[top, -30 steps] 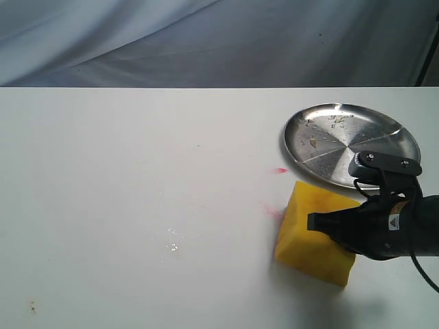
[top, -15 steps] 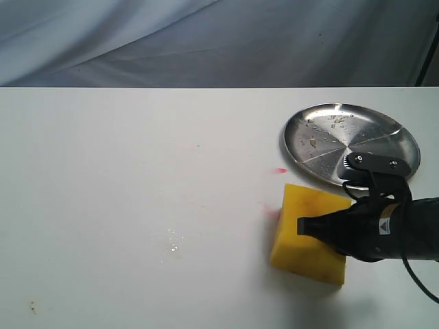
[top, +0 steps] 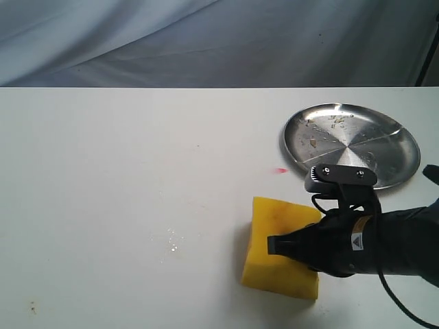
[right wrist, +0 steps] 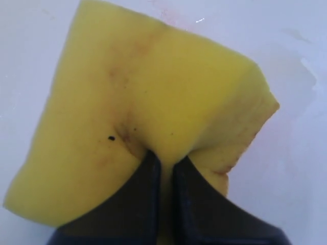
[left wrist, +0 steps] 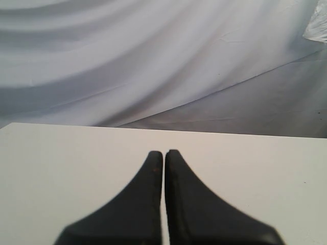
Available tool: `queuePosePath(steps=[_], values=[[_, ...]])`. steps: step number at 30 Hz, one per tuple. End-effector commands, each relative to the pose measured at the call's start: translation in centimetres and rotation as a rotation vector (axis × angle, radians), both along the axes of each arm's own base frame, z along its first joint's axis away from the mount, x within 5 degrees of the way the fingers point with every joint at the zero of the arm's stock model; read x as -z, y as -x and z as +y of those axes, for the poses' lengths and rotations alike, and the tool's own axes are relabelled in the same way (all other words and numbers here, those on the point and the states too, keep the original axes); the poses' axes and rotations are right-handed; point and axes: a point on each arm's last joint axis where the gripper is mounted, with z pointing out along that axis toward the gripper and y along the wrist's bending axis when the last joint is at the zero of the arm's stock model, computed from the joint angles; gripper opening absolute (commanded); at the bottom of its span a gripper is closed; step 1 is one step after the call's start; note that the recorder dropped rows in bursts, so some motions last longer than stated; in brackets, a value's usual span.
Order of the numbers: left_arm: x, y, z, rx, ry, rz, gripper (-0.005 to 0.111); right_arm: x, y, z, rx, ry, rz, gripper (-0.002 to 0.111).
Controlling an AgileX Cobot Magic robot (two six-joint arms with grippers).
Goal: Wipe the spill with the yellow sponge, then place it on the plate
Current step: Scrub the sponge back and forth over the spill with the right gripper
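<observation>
Yellow foam fills the right wrist view: the yellow sponge [right wrist: 127,97] is pinched near the middle of its top face by the right tool [right wrist: 164,162], whose jaws stand narrow, sunk into the foam so that it puckers around them. Over the white tabletop [top: 103,171] the sponge sits nearer the camera than the plate [top: 394,137], close to its rim but apart from it. The spill [top: 172,244] shows as small wet glints to the sponge's left, not touching it. The left tool [left wrist: 164,154] hangs above the tabletop, jaws pressed together on nothing.
</observation>
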Motion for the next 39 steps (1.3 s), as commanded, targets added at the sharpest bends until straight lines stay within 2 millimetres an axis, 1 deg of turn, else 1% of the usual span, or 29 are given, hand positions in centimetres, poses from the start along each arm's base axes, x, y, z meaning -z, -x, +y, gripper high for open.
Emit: queuePosePath(steps=[1, 5, 9, 11, 14, 17, 20, 22, 26, 29, 33, 39], values=[[0.1, 0.0, 0.0, 0.006, 0.002, 0.0, 0.003, 0.3, 0.4, 0.0, -0.02, 0.036, 0.045, 0.0], [0.1, 0.0, 0.0, 0.006, 0.002, 0.0, 0.003, 0.6, 0.1, -1.2, 0.028, 0.039, 0.051, 0.0], [0.1, 0.0, 0.0, 0.006, 0.002, 0.0, 0.003, 1.1, 0.1, -3.5, 0.112, 0.044, 0.064, 0.0], [0.1, 0.0, 0.0, 0.006, 0.002, 0.0, 0.003, 1.0, 0.0, -4.6, 0.155, 0.045, 0.063, 0.0], [0.1, 0.0, 0.0, 0.006, 0.002, 0.0, 0.003, 0.5, 0.0, -6.3, 0.201, 0.052, 0.041, 0.0], [0.1, 0.0, 0.0, 0.006, 0.002, 0.0, 0.003, -0.2, -0.1, -7.5, 0.236, 0.058, 0.024, 0.0], [0.1, 0.0, 0.0, 0.006, 0.002, 0.0, 0.003, -0.8, -0.1, -8.1, 0.26, 0.054, 0.007, 0.0], [0.1, 0.0, 0.0, 0.006, 0.002, 0.0, 0.003, -0.9, -0.1, -8.3, 0.264, 0.057, 0.009, 0.0], [0.1, 0.0, 0.0, 0.006, 0.002, 0.0, 0.003, -0.1, -0.4, -8.2, 0.261, 0.073, 0.044, 0.0], [0.1, 0.0, 0.0, 0.006, 0.002, 0.0, 0.003, 0.6, -1.1, -7.5, 0.244, 0.083, 0.074, 0.0], [0.1, 0.0, 0.0, 0.006, 0.002, 0.0, 0.003, 0.8, -2.4, -5.4, 0.187, 0.081, 0.084, 0.0], [0.1, 0.0, 0.0, 0.006, 0.002, 0.0, 0.003, -0.1, -4.7, -1.0, 0.104, 0.047, 0.068, 0.0]])
